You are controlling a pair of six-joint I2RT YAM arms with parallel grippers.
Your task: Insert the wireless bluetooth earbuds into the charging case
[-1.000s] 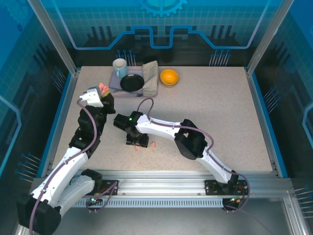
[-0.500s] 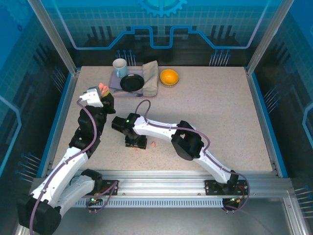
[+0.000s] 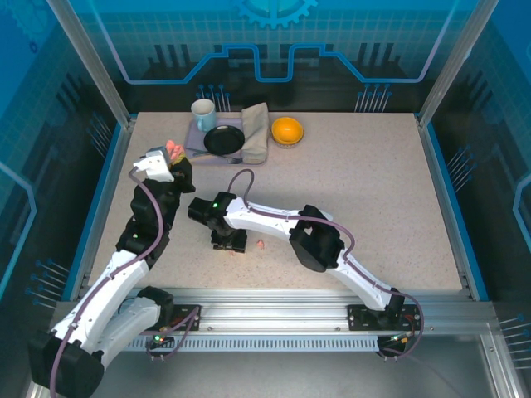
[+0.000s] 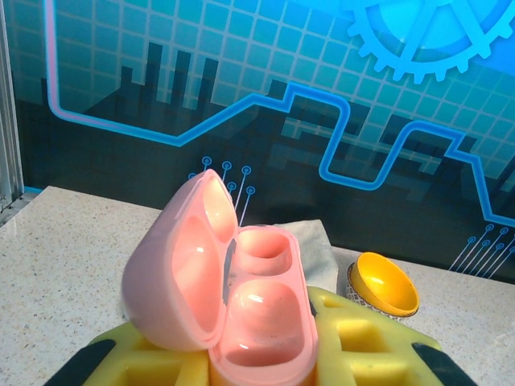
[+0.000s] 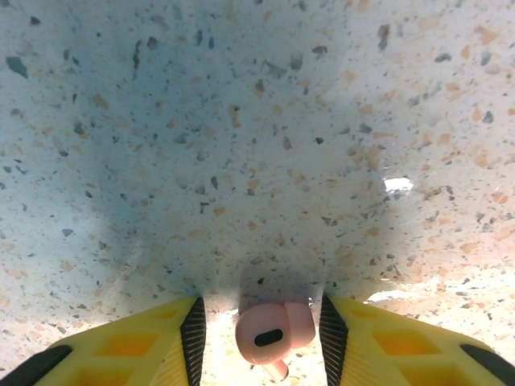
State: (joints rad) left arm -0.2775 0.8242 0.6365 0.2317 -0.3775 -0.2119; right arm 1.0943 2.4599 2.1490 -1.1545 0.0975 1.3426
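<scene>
My right pincer (image 5: 259,322) low over speckled tabletop (image 5: 257,121), jaws apart, straddling pink earbud (image 5: 273,331); gap on one side, not clamped. Second pink earbud (image 3: 260,244) on tabletop just beside. My left pincer (image 4: 261,358) clenched on pink charging case (image 4: 241,297), lid open, held up.

the pink plastic charging case (image 4: 241,314) looks glossy, the pink earbud (image 5: 273,330) smooth, the table (image 5: 257,121) speckled and stone-like.

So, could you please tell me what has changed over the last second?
The right gripper slid slightly left, jaws open either side of the salmon-pink stemmed plastic earbud, not yet gripping. The left gripper still holds the open pink rounded charging case. Nothing else moved.
</scene>
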